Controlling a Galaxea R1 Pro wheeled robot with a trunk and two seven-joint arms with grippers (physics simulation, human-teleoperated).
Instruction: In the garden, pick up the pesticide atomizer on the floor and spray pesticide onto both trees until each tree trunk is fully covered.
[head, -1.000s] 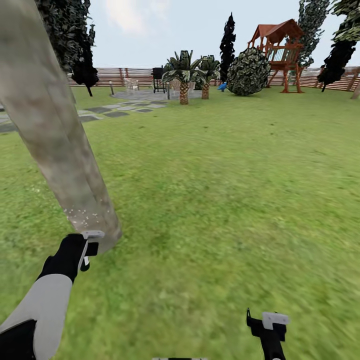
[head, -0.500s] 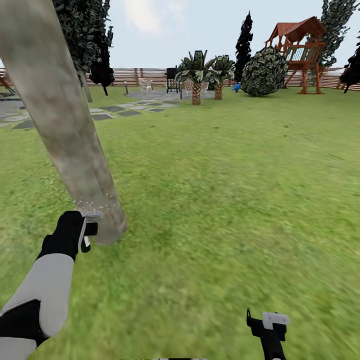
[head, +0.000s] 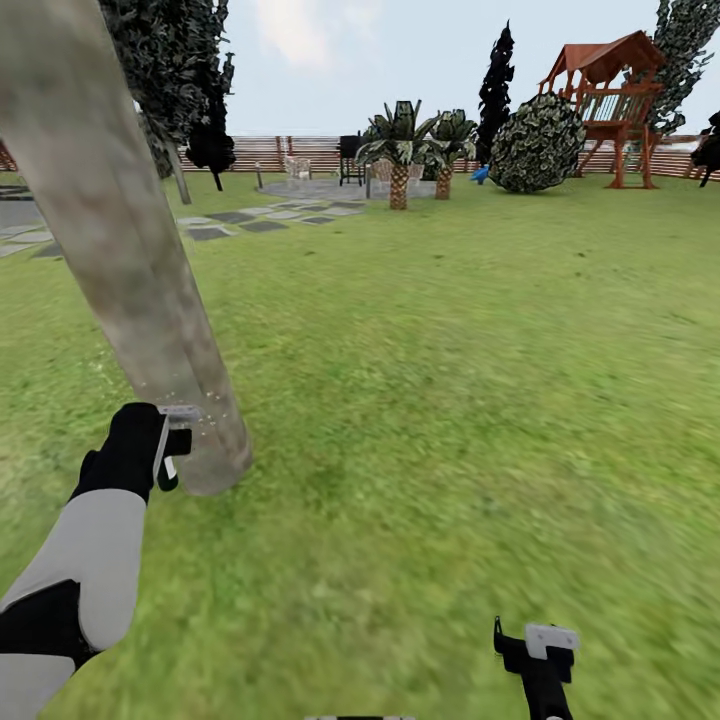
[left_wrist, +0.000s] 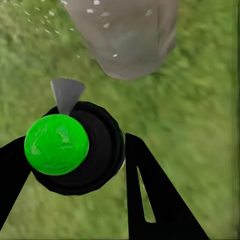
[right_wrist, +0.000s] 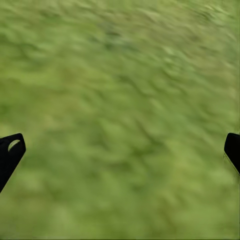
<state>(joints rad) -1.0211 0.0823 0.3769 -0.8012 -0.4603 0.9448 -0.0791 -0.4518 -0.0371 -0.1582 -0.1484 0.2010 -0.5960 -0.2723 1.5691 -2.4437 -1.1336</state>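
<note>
Left pincer grips the atomizer beside the speckled tree trunk — right pincer released, fingertips spread wide.

One tree trunk (two palms)

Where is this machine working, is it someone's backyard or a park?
Most likely a private back garden: a wide lawn closed in by a brown slatted wooden fence, with a wooden play tower at the far side, grey paving slabs, and a thick tree trunk close by.
</note>
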